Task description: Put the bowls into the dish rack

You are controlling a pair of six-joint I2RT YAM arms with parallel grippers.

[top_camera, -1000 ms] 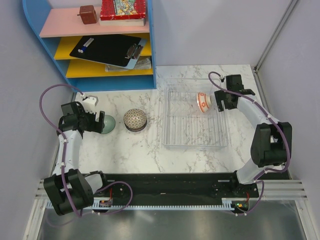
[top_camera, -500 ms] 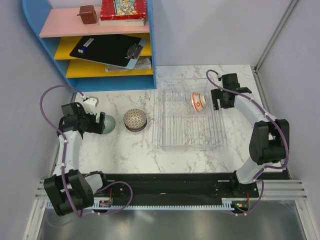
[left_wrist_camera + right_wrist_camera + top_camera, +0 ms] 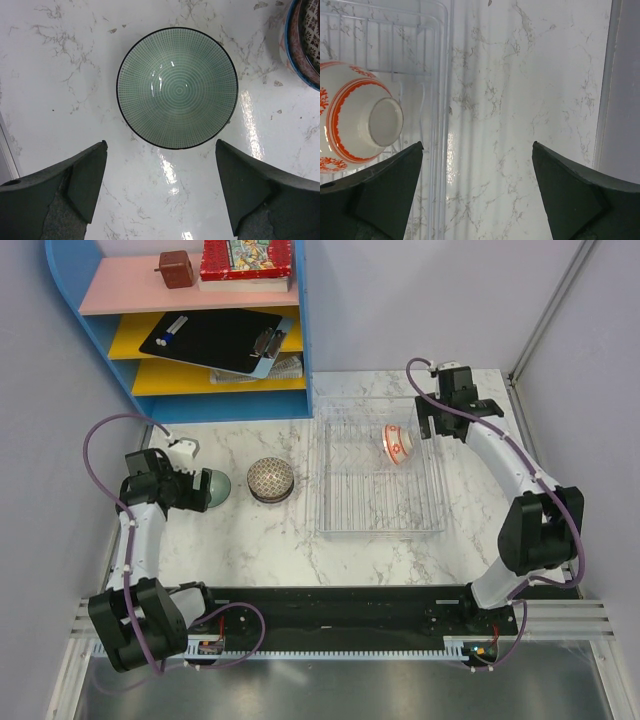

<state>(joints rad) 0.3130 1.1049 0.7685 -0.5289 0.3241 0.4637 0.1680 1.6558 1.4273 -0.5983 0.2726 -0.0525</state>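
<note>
Left gripper (image 3: 161, 145) gaped wide near the green bowl (image 3: 177, 88); right gripper (image 3: 477, 145) gaped wide, empty.
White-and-red bowl (image 3: 355, 115) lay tipped inside the dish rack (image 3: 442, 75).

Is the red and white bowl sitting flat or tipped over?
Tipped on its side: the bowl shows its foot sideways, inside the dish rack.

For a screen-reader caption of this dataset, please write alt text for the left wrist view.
A pale green bowl with a dark rim sits upright on a white marble table, seen from above, ahead of the left end effector, whose two dark fingers stand wide open. The blue-rimmed edge of a second bowl shows at the top right.
</note>
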